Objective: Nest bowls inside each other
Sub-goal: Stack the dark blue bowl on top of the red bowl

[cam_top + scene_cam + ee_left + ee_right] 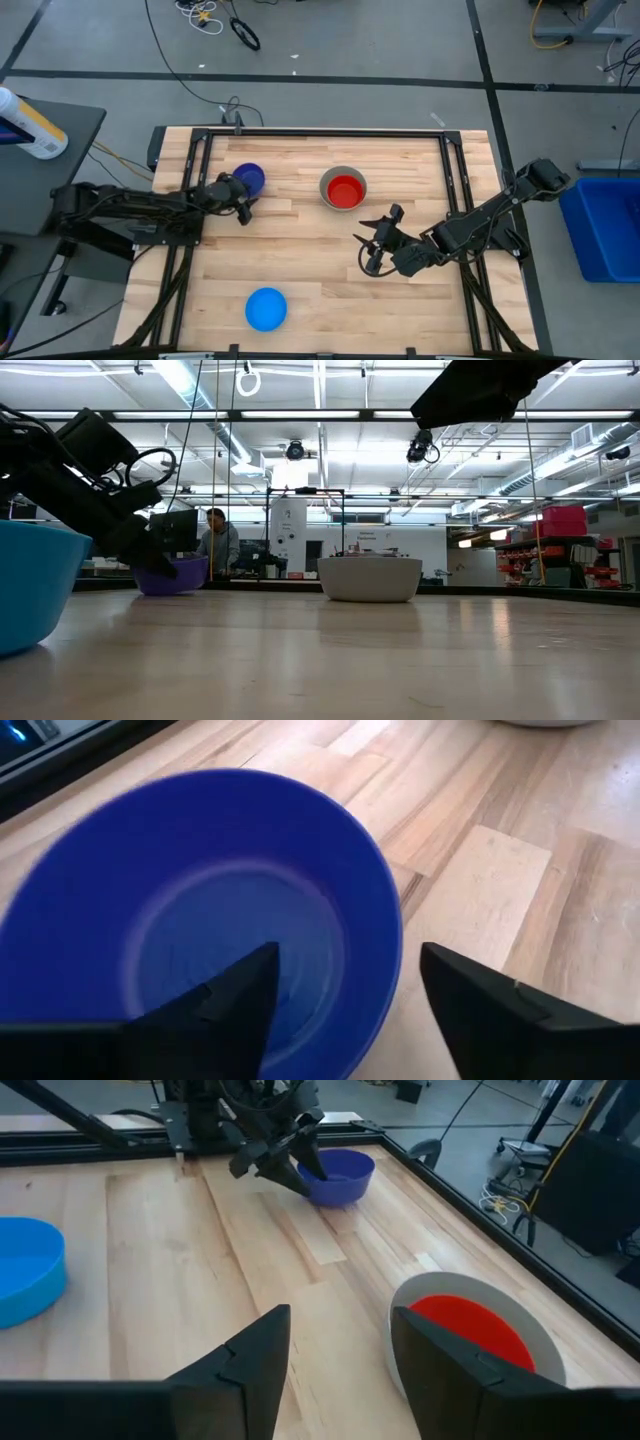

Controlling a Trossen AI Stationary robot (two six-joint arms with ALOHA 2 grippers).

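A dark blue bowl (250,178) (190,900) stands upright on the table's far left. My left gripper (240,205) (345,955) is open at its near-right rim, one finger over the inside, the other outside the wall. A red bowl (345,191) (470,1325) sits nested in a grey bowl (325,180) (369,578) at the far middle. A light blue bowl (266,308) (25,1270) rests on its base near the front edge. My right gripper (372,245) (340,1320) hangs open above the table, right of centre, with nothing between its fingers. My left gripper comes slanting down from the table's left, its fingers astride the dark blue bowl's rim (390,930). A gap shows between the outer finger (470,1000) and the wall. I cannot tell whether the inner finger (240,995) touches the bowl, which stands on the table.
Black frame rails (200,160) run along the table's sides and far edge. A blue bin (605,225) stands off the table's right side, and a bottle (30,125) lies on a side stand at the left. A person (215,540) sits far behind the table.
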